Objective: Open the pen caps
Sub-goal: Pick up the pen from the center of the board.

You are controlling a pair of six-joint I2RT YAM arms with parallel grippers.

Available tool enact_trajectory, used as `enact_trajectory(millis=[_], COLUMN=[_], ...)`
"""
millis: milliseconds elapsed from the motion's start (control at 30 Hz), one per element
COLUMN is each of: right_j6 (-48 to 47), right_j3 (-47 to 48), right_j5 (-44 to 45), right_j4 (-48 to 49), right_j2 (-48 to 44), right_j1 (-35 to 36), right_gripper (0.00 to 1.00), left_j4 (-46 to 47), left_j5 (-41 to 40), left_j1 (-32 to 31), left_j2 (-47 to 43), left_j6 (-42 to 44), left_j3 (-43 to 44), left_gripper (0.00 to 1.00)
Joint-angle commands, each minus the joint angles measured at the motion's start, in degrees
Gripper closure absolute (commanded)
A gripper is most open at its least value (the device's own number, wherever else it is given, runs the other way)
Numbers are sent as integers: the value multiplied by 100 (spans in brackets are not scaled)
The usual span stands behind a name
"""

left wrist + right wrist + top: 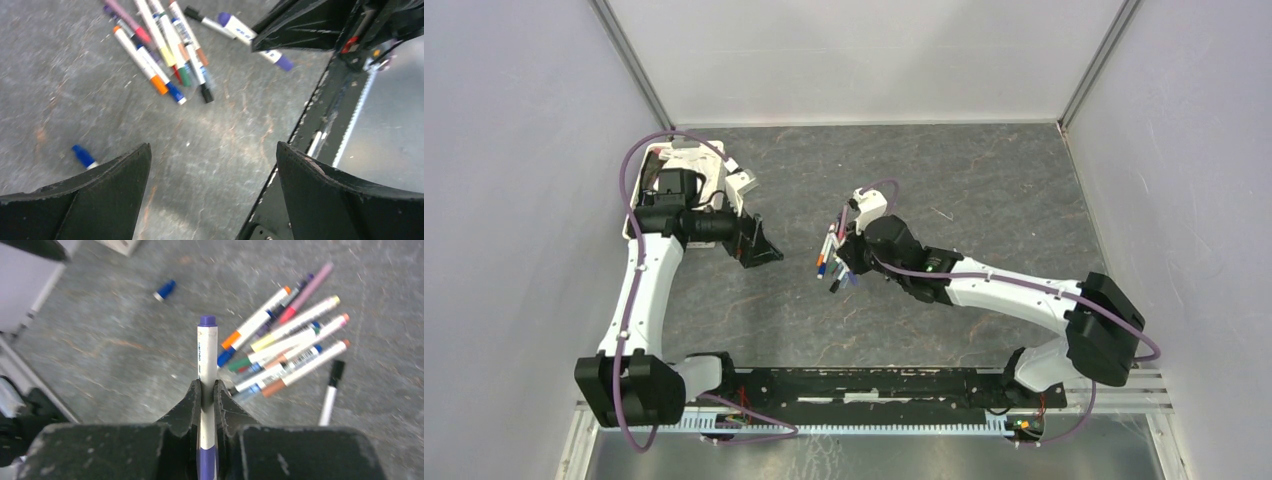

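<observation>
My right gripper (207, 385) is shut on a white pen (207, 350), which stands between the pads with a purple tip pointing away and its purple cap (207, 462) back between the fingers. In the left wrist view this pen (240, 30) pokes out of the right gripper (265, 46). A fan of several capped pens (285, 347) (160, 45) lies on the table beside it, with orange, blue, green, yellow and brown caps. A loose blue cap (165, 290) (82, 156) lies apart. My left gripper (212, 150) (759, 245) hangs open above bare table, holding nothing.
A lone pen with a black cap (332, 390) lies right of the fan. A white tray (742, 183) sits at the back left, under the left arm. The black base rail (320, 135) (874, 385) runs along the near edge. Grey walls enclose the table.
</observation>
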Motion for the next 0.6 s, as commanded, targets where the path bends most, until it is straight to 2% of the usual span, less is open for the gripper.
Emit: enact_trajectory(millis=[0,100,267,433,567], right_j6=[527,713,927,976,1112], right_j3=[-35,18,587,978,1194], right_j5=[601,1190,1738,1894,1891], right_j4=[1593,2227,2468,2698,2725], right_j2=[-312,-306,16,309,484], right_j1=[290,508,728,888,918], right_gripper=[100,100,100,100,100], left_j4=[-40,-3,310,930,1047], left_j5=[1135,1312,1447,1699,1798], left_j1=[-8,-7,-8,-71,-171], left_j2=[-264,-327,-399,-389,-369], left_j6=[-362,-493,-1033,-1733,-1810], left_j3=[-118,-179,-184,-334,-377], left_gripper=[0,0,0,3,4])
